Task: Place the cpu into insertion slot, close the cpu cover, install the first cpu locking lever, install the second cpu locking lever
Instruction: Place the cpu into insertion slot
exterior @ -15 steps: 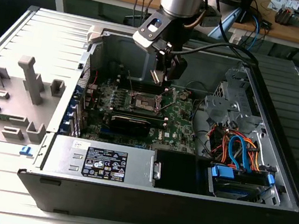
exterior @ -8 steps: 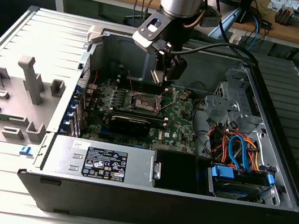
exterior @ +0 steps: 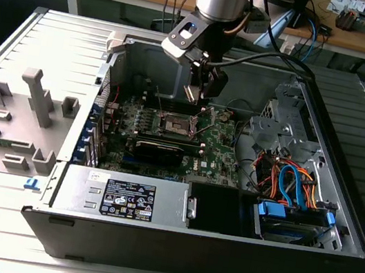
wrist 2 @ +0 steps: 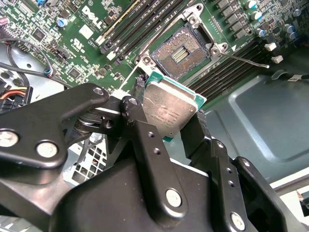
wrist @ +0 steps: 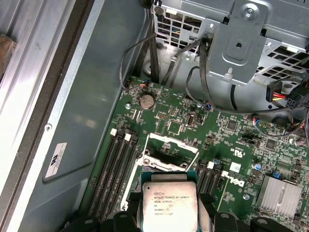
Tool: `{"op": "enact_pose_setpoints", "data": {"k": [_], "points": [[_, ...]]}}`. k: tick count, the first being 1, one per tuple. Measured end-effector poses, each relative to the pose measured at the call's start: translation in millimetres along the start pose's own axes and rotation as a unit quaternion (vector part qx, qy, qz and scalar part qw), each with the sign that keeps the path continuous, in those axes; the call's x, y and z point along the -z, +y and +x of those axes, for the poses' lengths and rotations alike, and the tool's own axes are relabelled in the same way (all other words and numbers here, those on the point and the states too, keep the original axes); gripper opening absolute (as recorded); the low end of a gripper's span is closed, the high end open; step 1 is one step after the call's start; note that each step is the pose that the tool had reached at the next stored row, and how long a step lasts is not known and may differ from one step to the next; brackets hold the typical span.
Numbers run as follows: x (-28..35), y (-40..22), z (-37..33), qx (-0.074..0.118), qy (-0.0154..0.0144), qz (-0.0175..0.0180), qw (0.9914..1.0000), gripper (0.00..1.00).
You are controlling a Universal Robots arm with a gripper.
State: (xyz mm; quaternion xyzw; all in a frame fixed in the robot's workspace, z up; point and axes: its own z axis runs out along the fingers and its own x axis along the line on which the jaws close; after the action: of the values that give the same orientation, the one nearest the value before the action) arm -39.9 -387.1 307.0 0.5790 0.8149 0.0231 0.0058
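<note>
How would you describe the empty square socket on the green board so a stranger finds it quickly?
Inside the open grey metal computer case, look at the green circuit board. Near its middle sits the square dark socket with a silver metal rim, unlike the long black slots beside it.

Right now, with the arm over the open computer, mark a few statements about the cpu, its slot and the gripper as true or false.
1. The gripper is shut on the cpu. True.
2. The cpu sits in the insertion slot. False: the slot is bare, its contacts showing, and the cpu is held above the board.
3. The cpu's silver metal top shows in both wrist views. True.
4. The computer case is closed up. False: it lies open, with the green circuit board exposed.
</note>
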Motion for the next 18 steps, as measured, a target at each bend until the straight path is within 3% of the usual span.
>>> {"op": "enact_pose_setpoints", "data": {"k": [18], "points": [[-0.3, 0.0, 0.0, -0.005, -0.0002, -0.0001, 0.99999, 0.55]]}}
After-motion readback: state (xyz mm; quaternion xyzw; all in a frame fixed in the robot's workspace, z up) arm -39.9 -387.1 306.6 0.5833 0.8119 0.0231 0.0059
